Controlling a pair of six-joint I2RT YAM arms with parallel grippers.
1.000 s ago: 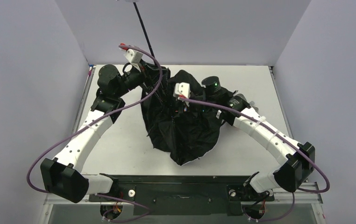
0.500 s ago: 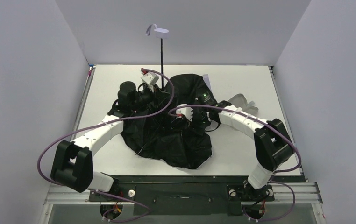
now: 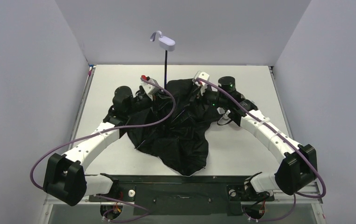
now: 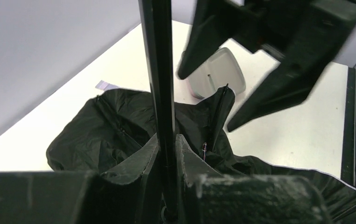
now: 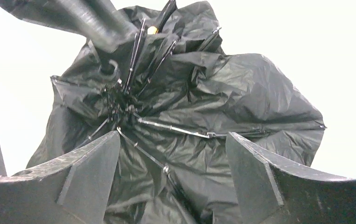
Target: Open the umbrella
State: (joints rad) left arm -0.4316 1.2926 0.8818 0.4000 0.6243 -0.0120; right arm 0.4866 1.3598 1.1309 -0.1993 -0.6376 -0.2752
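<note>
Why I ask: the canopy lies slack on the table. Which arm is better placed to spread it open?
Right. The right gripper is open and empty, poised over the ribs of the canopy. The left gripper is shut on the shaft, holding it upright, so it probably serves better as the brace.

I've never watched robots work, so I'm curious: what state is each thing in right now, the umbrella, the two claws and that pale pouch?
umbrella: partly open, fabric slack on the table, black underside up, shaft upright.
left gripper: shut on the shaft.
right gripper: open above the fabric, holding nothing.
pale pouch: lying on the table beyond the umbrella.
</note>
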